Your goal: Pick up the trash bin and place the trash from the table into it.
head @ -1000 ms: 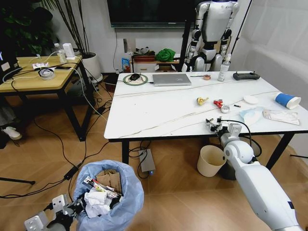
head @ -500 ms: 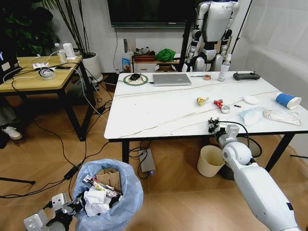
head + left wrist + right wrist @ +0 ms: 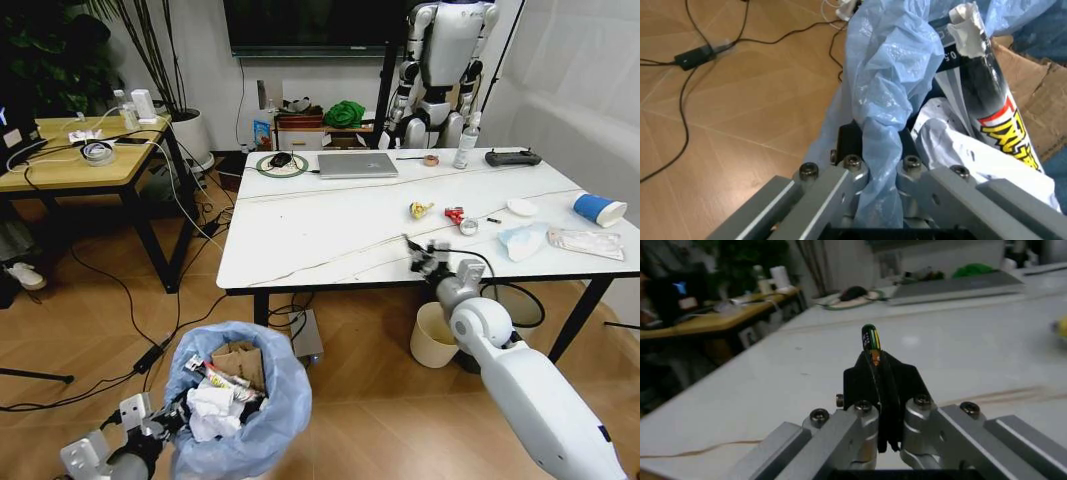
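Thin blue plastic is what your left gripper (image 3: pixel 881 165) is clamped on: a bunched fold of the liner at the rim of the trash bin (image 3: pixel 240 405), which sits low by the floor, in front of the table (image 3: pixel 330 235) and to its left. Expect that film to stretch and slip; a grip that catches the hard rim under the bag would likely carry the load better. The bin looks light, though cardboard, crumpled paper and wrappers already fill it.

Your right gripper (image 3: pixel 878 371) hovers above the table's near edge, pads pinched tight on a small thin green-tipped piece (image 3: pixel 869 337). Looks weightless; can't tell what it is.

Left on the marble top:
- blue paper cup (image 3: pixel 598 209), crushable, take it by the side wall
- light-blue mask (image 3: pixel 521 240), limp, pinch the middle
- white lid (image 3: pixel 520 207), flat, hard to get under
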Motion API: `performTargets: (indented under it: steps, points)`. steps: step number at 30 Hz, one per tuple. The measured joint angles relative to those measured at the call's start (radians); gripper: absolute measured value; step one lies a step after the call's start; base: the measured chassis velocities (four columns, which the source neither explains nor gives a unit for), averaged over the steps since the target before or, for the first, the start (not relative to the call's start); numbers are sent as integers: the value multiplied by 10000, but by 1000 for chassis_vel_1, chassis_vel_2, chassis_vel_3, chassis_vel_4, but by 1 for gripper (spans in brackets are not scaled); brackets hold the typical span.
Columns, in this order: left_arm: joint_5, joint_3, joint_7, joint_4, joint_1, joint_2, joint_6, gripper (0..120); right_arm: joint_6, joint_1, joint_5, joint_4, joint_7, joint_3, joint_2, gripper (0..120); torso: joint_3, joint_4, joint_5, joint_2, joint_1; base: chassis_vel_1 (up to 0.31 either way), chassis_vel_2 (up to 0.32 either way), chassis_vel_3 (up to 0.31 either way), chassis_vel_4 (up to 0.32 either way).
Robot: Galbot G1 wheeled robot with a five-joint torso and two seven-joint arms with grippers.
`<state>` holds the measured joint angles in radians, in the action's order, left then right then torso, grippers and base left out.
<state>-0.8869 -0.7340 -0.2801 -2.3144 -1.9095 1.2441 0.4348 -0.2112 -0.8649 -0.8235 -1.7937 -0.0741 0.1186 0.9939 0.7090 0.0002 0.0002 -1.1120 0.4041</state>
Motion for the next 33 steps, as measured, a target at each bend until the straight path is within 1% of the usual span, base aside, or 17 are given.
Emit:
performTargets:
  steps: [1,2,3,6,9,10,11,14,17,22,24,26,27,30,31,32,33]
  points:
    - [-34,44,-17,-45,-1,-45,19,0,90,-35,-223,-429,140,-270,-138,0,0,-2,-7,0,0,0,0,0,0]
    - [-56,90,-19,-84,-9,-102,30,0,203,-76,-465,-943,303,-669,-309,0,0,-1,-3,0,0,0,0,0,0]
    - [-56,90,-19,-84,-9,-102,30,0,203,-76,-465,-943,303,-669,-309,0,0,-1,-3,0,0,0,0,0,0]
    - [-74,142,-22,-119,-29,-206,36,0,411,-131,-668,-1660,555,-1395,-590,0,-1,-1,-3,0,0,0,0,0,0]
    - [-149,176,-13,-205,-40,-373,65,0,743,-145,-672,-2428,977,-2721,-915,0,-2,-3,-4,-1,-1,0,0,0,0]
    - [-195,167,1,-263,-40,-430,85,0,870,-99,-521,-2573,1142,-3379,-960,0,-2,-4,-4,-1,-1,0,0,0,0]
    - [-195,167,1,-263,-40,-430,85,0,870,-99,-521,-2573,1142,-3379,-960,0,-2,-4,-4,-1,-1,0,0,0,0]
    - [-258,-5,29,-348,-83,-445,94,0,1102,232,-149,-2530,1330,-4654,-818,0,-2,-2,-3,0,-1,0,0,0,0]
    - [-353,-188,37,-425,-101,-445,95,0,1202,412,63,-2379,1401,-5307,-684,0,-2,0,-3,0,-1,0,0,0,0]
    - [-375,-244,39,-440,-74,-409,99,0,1220,549,196,-2368,1413,-5641,-652,0,-2,-4,-4,0,-1,0,0,0,0]
    - [-375,-243,40,-441,-61,-385,100,0,1225,587,233,-2368,1406,-5743,-637,3,-2,-3,-4,0,-1,0,0,0,0]
    - [-375,-234,40,-455,-47,-362,104,0,1230,598,334,-2354,1381,-5861,-621,11,-2,-3,-4,0,-1,0,0,0,0]
    - [-374,-233,40,-462,-46,-360,105,0,1232,596,358,-2345,1375,-5885,-619,12,-2,-3,-4,0,0,0,0,0,0]
    - [-369,-257,44,-546,-61,-335,114,0,1239,433,516,-2338,1299,-5953,-615,27,-1,-3,-4,0,-1,0,0,0,0]
    - [-367,-268,44,-561,-69,-329,116,0,1214,380,503,-2378,1259,-5934,-624,30,-1,-4,-3,0,0,0,0,0,0]
    - [-367,-268,44,-561,-69,-329,116,0,1214,380,503,-2378,1259,-5934,-624,30,-1,-4,-3,0,0,0,0,0,0]
    - [-360,-271,54,-585,-89,-320,118,0,1157,334,439,-2468,1180,-5855,-644,35,-1,-4,-3,0,-1,0,0,0,0]
